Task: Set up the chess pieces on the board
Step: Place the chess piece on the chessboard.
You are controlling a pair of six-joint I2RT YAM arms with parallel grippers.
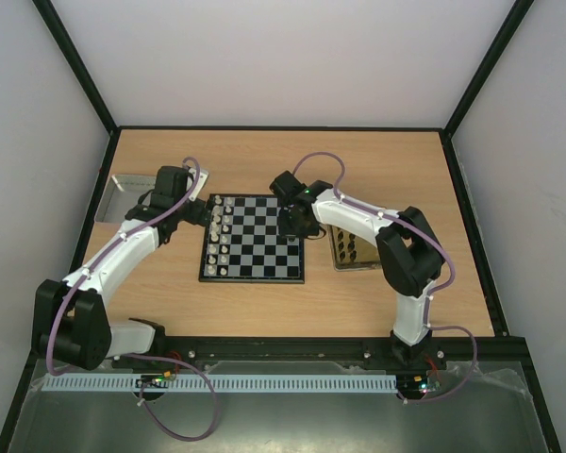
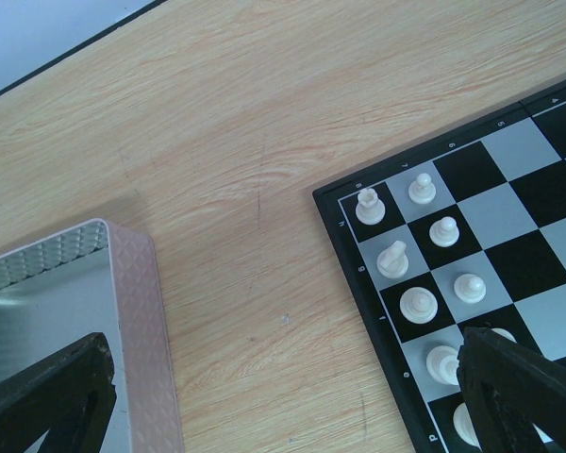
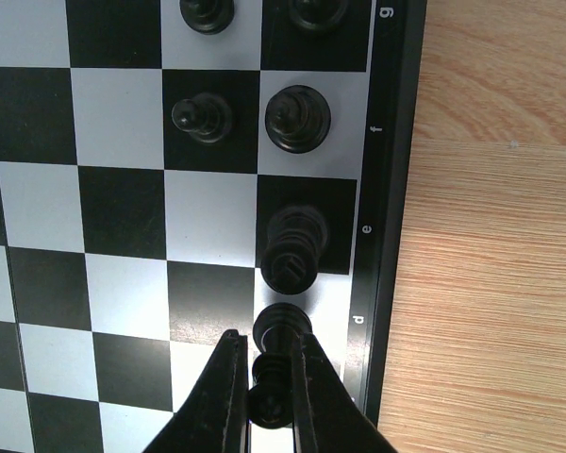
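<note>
Two arms extend from the near edge over the wooden worktop [image 1: 264, 311]. The left arm [image 1: 123, 250] stretches forward and inward, its wrist above the gap between the silver tray [image 1: 121, 196] and the board [image 1: 255, 241]. The right arm [image 1: 401, 250] folds at a raised elbow and angles left to the board's right edge, just beside the yellow-tinted tray [image 1: 351, 247]. The board lies mid-worktop, with white pieces [image 1: 222, 231] ranked along its left side.

From overhead, neither grip can be judged; the wrist cameras settle it. The left wrist view shows the left end effector [image 2: 283, 406] spread wide with nothing between its fingers [image 2: 47, 396]. One finger shows in front of the silver tray, the other in front of the board's corner. There the white pieces stand upright in two files.

The right wrist view shows the right end effector [image 3: 267, 349] narrowed onto a black piece [image 3: 281, 326] at the edge square marked d, a finger against each side. Other black pieces [image 3: 297, 118] stand on the e and f squares beside it.
</note>
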